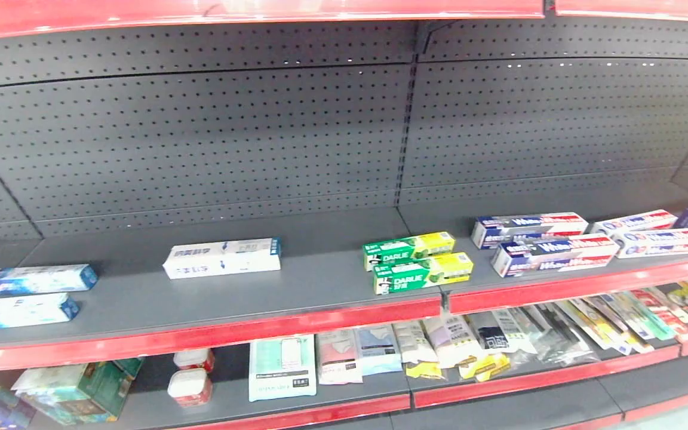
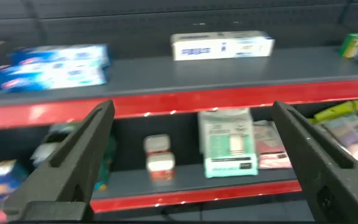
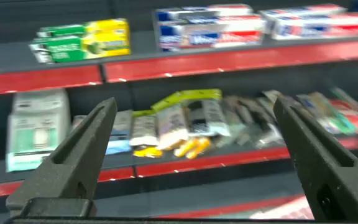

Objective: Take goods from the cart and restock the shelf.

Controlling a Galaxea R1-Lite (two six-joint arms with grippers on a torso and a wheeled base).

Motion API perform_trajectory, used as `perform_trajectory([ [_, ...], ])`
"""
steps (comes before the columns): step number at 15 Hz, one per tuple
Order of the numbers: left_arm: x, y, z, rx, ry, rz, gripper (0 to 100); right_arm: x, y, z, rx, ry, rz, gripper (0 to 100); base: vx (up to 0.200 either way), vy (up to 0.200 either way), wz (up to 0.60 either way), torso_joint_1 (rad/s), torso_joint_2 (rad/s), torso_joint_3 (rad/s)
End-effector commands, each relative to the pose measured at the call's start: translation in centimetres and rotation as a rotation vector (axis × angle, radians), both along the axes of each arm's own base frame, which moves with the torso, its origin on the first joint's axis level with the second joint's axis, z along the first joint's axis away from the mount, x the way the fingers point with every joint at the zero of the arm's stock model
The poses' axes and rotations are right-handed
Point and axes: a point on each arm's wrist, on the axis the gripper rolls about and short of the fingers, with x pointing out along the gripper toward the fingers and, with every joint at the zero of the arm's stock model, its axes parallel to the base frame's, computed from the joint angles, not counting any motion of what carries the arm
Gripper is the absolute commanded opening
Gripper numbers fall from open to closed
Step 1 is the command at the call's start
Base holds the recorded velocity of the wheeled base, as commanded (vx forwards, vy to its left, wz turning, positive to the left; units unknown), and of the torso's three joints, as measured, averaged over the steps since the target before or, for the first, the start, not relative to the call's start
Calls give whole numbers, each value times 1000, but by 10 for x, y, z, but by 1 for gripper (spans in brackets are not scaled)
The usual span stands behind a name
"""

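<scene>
The upper shelf (image 1: pixel 320 280) holds toothpaste boxes lying flat in groups: two blue boxes (image 1: pixel 39 279) at the robot's left, one white box (image 1: pixel 222 258) alone left of centre, two green boxes (image 1: pixel 421 273) side by side right of centre, and striped boxes (image 1: pixel 529 229) in rows at the right. The lower shelf (image 1: pixel 344 399) holds a green carton (image 1: pixel 90 385) at the left, then two red-and-white jars (image 1: pixel 192 385), a teal pack (image 1: pixel 281 367), flat packets (image 1: pixel 374 352) overlapping one another, and toothbrush packs (image 1: pixel 619 316) at the right. The head view takes in the pegboard (image 1: pixel 200 137) behind the upper shelf. The left gripper (image 2: pixel 192 107) is spread wide with nothing between its fingers; its wrist view faces the shelves' left part, with the blue boxes, the white box, the jars and the teal pack. The right gripper (image 3: pixel 196 102) is likewise spread wide and holds nothing; its wrist view faces the right part, with the green boxes, the striped boxes and the packets below them.
</scene>
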Motion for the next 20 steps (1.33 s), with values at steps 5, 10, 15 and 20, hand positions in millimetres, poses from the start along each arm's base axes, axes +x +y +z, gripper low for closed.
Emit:
perform_trajectory([
  [5, 0, 0, 0, 0, 2, 2, 100, 0, 0, 0, 0, 0, 0, 100, 0, 0, -600, 3, 2, 3],
  [10, 0, 0, 0, -2, 2, 2, 100, 0, 0, 0, 0, 0, 0, 100, 0, 0, -600, 4, 2, 4],
  [15, 0, 0, 0, -2, 2, 2, 100, 0, 0, 0, 1, 0, 0, 100, 0, 0, -600, 1, 1, 1],
  [20, 0, 0, 0, -3, 2, 2, 100, 0, 0, 0, 1, 0, 0, 100, 0, 0, -600, 1, 4, -1],
])
